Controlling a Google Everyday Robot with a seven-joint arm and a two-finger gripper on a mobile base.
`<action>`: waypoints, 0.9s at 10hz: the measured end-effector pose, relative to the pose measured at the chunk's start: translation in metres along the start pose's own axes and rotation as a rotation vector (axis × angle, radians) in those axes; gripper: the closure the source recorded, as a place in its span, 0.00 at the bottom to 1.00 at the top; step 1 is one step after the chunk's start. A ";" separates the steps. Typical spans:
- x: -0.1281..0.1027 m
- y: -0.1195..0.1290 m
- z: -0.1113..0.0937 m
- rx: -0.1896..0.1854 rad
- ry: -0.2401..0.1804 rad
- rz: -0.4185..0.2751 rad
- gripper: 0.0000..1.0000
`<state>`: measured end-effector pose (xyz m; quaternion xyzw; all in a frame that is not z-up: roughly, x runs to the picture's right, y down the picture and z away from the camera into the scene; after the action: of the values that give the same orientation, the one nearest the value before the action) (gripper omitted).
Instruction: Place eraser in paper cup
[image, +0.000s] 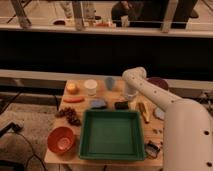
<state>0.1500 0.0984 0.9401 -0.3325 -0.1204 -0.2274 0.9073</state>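
The eraser (121, 105) is a small dark block lying flat on the wooden table (55, 152), just behind the green tray. The white paper cup (90, 87) stands upright at the back of the table, left of the eraser. My gripper (129, 93) hangs from the white arm that reaches in from the right. It points down at the table just behind and to the right of the eraser. Whether it touches anything is hidden.
A blue-grey rumpled piece (98, 103) lies left of the eraser. A blue cup (109, 83) stands beside the paper cup. A green tray (111, 132), orange bowl (62, 139), grapes (69, 115), carrot (74, 99), yellow fruit (72, 87), banana (144, 111) and dark plate (157, 82) share the table.
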 end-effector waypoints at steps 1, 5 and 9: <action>0.000 0.000 0.002 -0.007 -0.004 -0.003 0.20; -0.001 0.003 0.008 -0.038 -0.055 -0.028 0.55; -0.001 0.003 0.005 -0.038 -0.055 -0.028 0.94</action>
<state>0.1503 0.1045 0.9416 -0.3539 -0.1455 -0.2331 0.8940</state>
